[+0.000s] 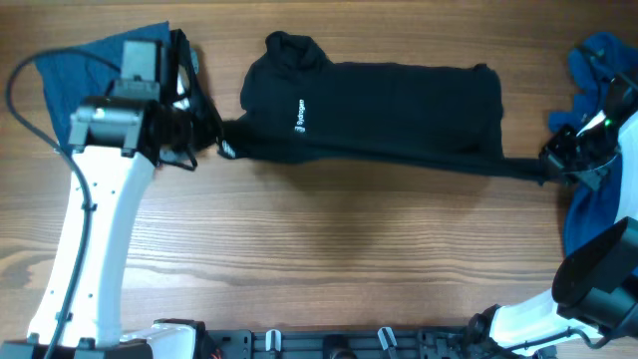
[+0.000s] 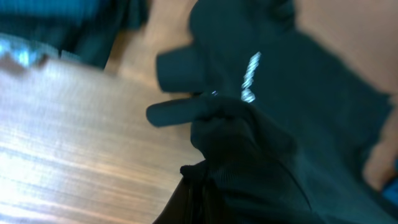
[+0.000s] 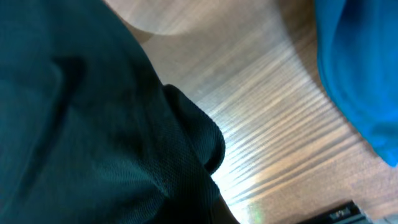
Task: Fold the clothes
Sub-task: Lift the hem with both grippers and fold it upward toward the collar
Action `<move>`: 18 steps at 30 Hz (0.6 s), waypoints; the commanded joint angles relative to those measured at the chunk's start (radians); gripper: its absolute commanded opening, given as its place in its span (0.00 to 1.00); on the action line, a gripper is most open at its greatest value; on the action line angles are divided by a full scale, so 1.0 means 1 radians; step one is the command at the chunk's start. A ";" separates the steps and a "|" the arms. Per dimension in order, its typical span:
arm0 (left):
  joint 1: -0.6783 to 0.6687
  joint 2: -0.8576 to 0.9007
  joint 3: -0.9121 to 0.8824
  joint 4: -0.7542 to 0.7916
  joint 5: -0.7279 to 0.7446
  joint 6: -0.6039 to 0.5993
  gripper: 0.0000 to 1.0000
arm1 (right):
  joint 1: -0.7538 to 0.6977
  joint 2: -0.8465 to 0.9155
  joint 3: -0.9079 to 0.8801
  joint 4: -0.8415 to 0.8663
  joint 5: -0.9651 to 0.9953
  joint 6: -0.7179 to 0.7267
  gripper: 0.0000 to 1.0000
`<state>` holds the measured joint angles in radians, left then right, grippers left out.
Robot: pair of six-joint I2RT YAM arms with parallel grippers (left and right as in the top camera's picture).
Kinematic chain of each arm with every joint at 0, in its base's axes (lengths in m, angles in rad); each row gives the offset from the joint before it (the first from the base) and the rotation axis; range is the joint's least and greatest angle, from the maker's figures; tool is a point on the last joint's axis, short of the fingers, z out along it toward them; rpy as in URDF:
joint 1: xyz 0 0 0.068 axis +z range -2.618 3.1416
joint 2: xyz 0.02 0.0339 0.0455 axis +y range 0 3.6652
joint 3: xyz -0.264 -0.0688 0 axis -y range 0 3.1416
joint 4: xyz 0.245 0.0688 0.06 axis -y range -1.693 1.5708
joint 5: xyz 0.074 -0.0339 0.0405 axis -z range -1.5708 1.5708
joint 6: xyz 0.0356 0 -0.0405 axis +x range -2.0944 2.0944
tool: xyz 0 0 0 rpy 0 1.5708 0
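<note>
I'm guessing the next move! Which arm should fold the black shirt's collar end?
Probably left: the left gripper pinches the black shirt beside the collar and logo; the right gripper holds the far end.

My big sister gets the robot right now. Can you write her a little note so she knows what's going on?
Left gripper: jaws shut on the collar end of the shirt.
Right gripper: jaws shut on the shirt's hem corner.
Shirt: black, pulled out flat across the middle of the table, between the two grippers.
Done: the shirt looks folded in along its length, but I can't be sure.
Left: fold the shirt shorter. Then do the right blue cloth, lying crumpled at the table's end.
</note>
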<state>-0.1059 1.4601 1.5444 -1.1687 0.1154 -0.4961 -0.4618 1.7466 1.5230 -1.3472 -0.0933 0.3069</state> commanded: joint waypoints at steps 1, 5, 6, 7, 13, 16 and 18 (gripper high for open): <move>0.013 -0.016 0.133 0.011 -0.080 -0.010 0.04 | -0.014 0.000 0.123 -0.021 0.032 -0.053 0.04; 0.013 -0.016 0.253 0.023 -0.084 -0.005 0.04 | -0.015 0.000 0.296 -0.092 0.024 -0.072 0.04; 0.012 -0.016 0.284 0.028 -0.083 0.003 0.04 | -0.015 0.000 0.351 -0.119 0.024 -0.075 0.04; 0.012 -0.016 0.314 0.032 -0.083 0.011 0.04 | -0.015 0.000 0.389 -0.136 0.024 -0.080 0.04; 0.011 -0.016 0.586 0.037 -0.083 0.017 0.04 | -0.015 -0.004 0.726 -0.261 -0.003 -0.114 0.04; 0.011 -0.020 0.726 0.011 -0.079 0.017 0.04 | -0.015 -0.037 0.833 -0.261 -0.047 -0.126 0.04; 0.011 -0.026 0.821 -0.026 -0.079 0.017 0.04 | -0.015 -0.077 0.882 -0.261 -0.047 -0.124 0.04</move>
<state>-0.1104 1.4605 2.2272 -1.1721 0.1211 -0.4915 -0.4599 1.7256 2.3333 -1.6161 -0.1970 0.2058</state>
